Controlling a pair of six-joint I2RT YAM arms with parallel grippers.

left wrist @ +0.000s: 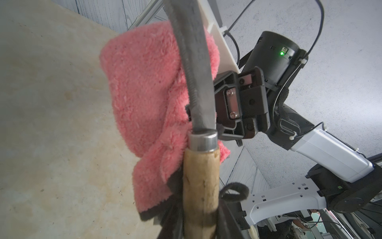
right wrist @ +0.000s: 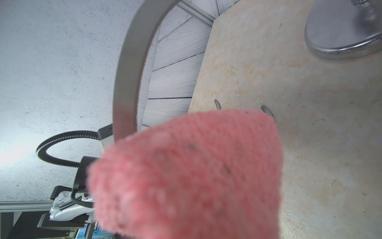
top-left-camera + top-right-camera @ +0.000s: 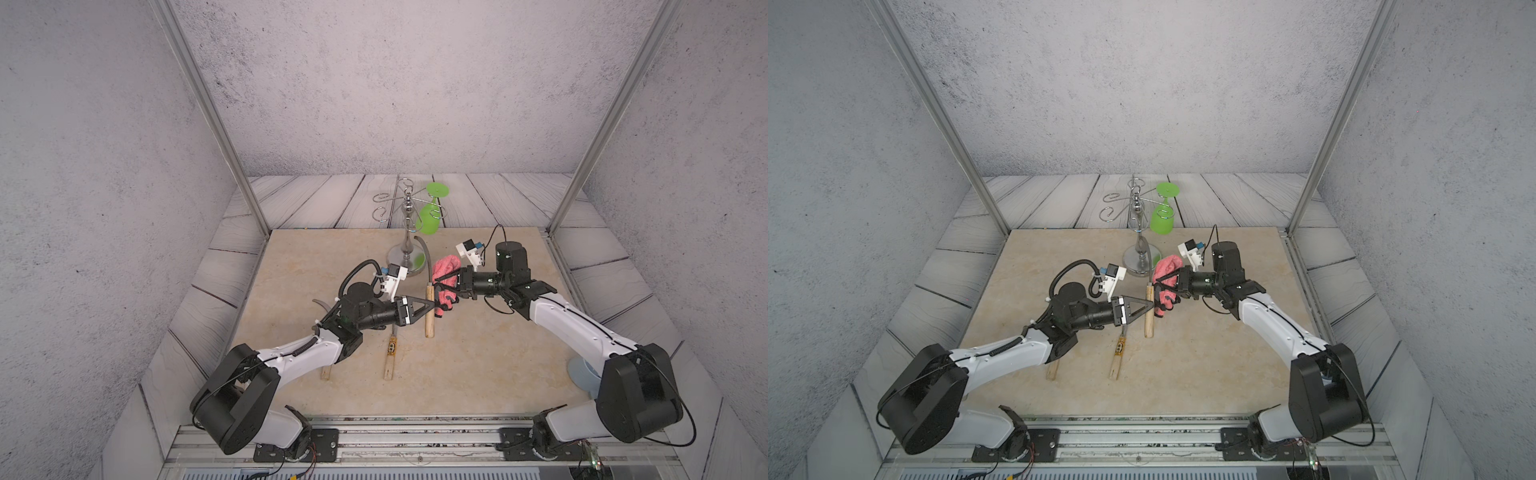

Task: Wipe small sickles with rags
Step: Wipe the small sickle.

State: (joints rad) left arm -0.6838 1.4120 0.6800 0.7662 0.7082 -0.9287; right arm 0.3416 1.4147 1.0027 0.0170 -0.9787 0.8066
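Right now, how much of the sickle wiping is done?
Done: nothing I can confirm. In hand: the left hand grips one sickle while the right hand holds the pink rag against its blade. Left: probably the labelled sickle and the half-hidden sickle lying on the table.

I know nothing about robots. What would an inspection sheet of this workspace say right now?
Surface: beige stone-look table, no spills seen.
Job's things: held sickle, blade against pink rag; labelled sickle and third sickle lie on the table.
Clutter: chrome stand with green goblet hanging.
Hands: left hand shut on sickle handle; right hand shut on rag.
Cables: black cable loops at both wrists.
Surroundings: grey walls, metal posts.
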